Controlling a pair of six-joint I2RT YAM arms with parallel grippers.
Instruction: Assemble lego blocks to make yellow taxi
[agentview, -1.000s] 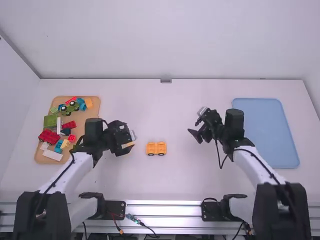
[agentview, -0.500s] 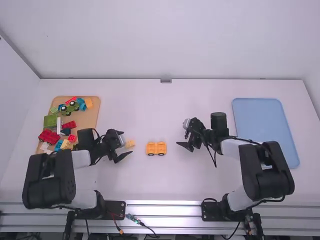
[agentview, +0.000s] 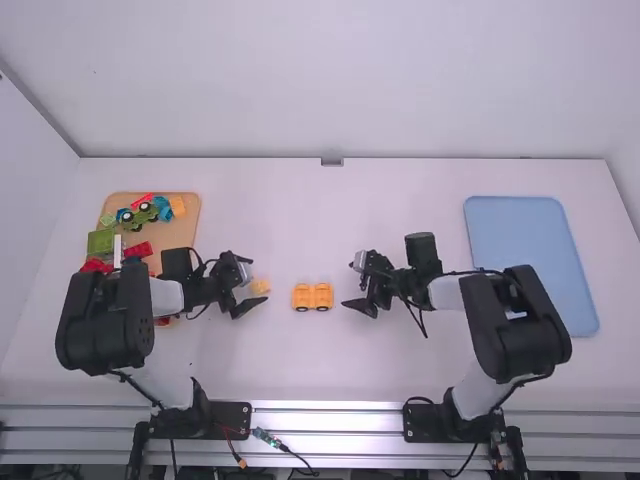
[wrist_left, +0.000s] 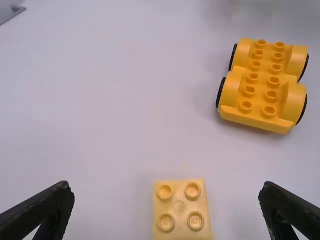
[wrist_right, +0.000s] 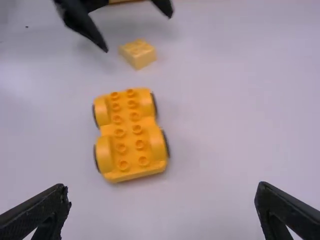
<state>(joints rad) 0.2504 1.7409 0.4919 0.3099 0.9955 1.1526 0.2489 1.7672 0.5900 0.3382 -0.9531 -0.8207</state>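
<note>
On the pale yellow block, 4 studs in left wrist view

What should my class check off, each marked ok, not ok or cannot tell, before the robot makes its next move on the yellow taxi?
1. Left pincer open, a finger either side of the small pale yellow block: ok.
2. That block lying studs up: ok.
3. Wheeled base standing on its wheels, studs up: ok.
4. Right pincer open: ok.
5. Block fixed onto the base: not ok, they lie apart on the table.
6. Underside of the block clean and fit to press on: cannot tell, it faces down.
</note>
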